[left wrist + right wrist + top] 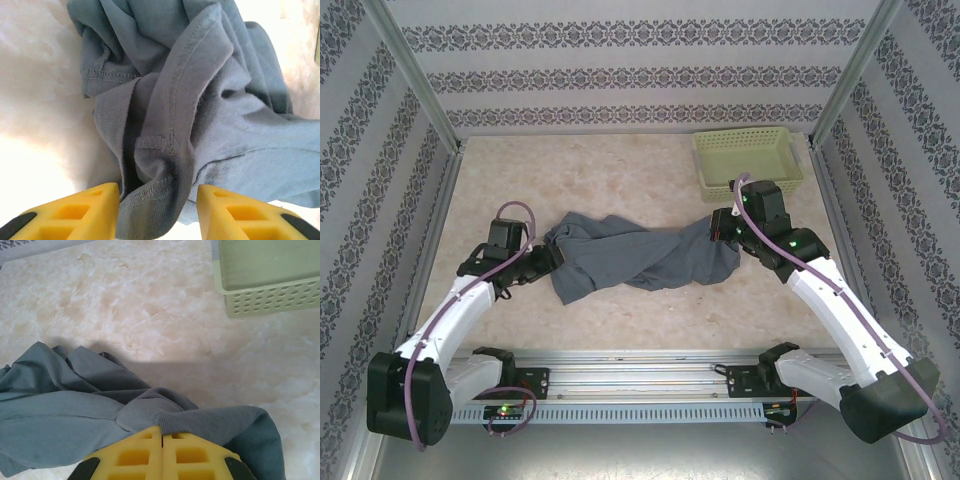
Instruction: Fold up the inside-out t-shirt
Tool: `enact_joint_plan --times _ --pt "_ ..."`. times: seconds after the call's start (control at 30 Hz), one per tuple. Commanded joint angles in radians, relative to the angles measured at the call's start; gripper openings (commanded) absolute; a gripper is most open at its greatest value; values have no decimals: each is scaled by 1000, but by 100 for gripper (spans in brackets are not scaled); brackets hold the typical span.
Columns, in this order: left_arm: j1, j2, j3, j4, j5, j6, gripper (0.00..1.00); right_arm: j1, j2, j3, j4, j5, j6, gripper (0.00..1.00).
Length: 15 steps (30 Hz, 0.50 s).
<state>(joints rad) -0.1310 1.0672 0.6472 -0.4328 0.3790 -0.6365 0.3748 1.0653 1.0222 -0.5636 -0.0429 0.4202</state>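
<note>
The inside-out t-shirt (630, 258) lies bunched and twisted in a long rope across the middle of the table, slate blue-grey with its seams showing. My left gripper (552, 260) is at the shirt's left end. In the left wrist view its yellow fingers (90, 210) stand apart, open, with a stitched hem fold of the t-shirt (200, 100) hanging loosely between them. My right gripper (723, 232) is at the right end. In the right wrist view the right gripper (161, 432) is shut, pinching a ribbed edge of the t-shirt (75, 410).
A light green perforated basket (748, 160) stands at the back right, just beyond the right arm, and its corner (265, 290) appears in the right wrist view. Patterned walls enclose the marbled tabletop (620, 180) on three sides.
</note>
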Motion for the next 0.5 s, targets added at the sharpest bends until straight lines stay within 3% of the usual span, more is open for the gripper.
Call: enact_joint_plan --times 0.0,0.23,0.47 --pt "-12 30 15 -31 -60 35 35 -12 1 -6 30 -8 11 0" --pt "-12 71 97 -13 -138 55 0 -17 -20 -5 -1 30 -7 0" --pt "-7 -9 329 -87 -173 78 0 -45 -46 130 -86 43 -61 0"
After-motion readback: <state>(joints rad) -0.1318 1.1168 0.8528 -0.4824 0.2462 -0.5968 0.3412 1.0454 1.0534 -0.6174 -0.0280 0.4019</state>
